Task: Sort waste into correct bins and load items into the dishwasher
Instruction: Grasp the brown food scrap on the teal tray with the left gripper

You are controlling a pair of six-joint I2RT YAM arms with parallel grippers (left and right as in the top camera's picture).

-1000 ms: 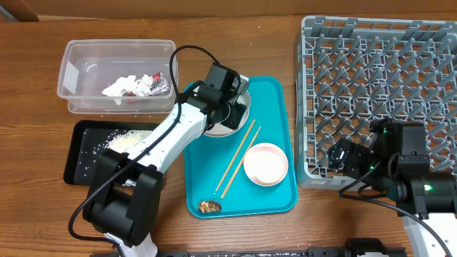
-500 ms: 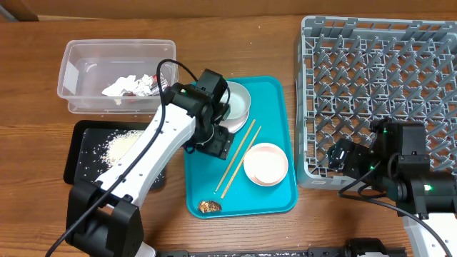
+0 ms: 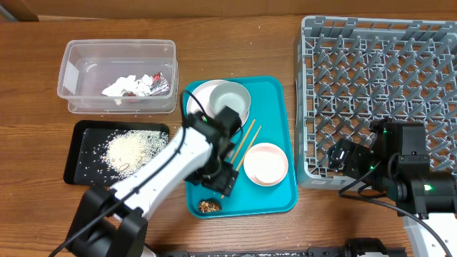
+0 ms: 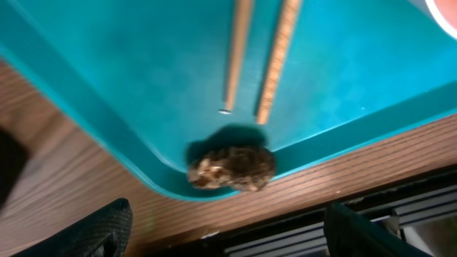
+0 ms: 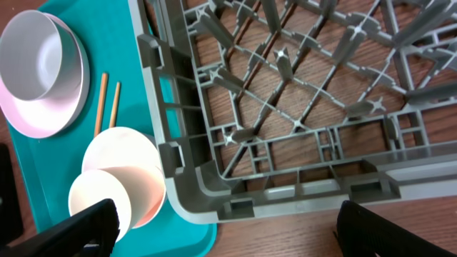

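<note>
- Brown food scrap [image 4: 232, 168]: one, in the corner of the teal tray [image 3: 278, 107], just past the chopstick tips.
- Chopsticks [image 3: 238, 155]: two, side by side on the tray.
- Bowls: two. The grey bowl [image 3: 230, 100] sits on the single white plate [image 3: 194, 96]; the pink bowl [image 3: 265, 164] holds a white cup.
- Bins: two. The clear tub [image 3: 71, 57] holds the napkin [image 3: 118, 87] and foil wrappers [image 3: 150, 84]; the black tray [image 3: 75, 153] holds the rice grains [image 3: 128, 148].
- Dish rack [image 3: 378, 93]: one, right of the tray.
- Left gripper [image 4: 228, 208]: fingers spread, empty, over the scrap.
- Right gripper [image 5: 225, 214]: fingers apart, empty, at the rack's corner.
</note>
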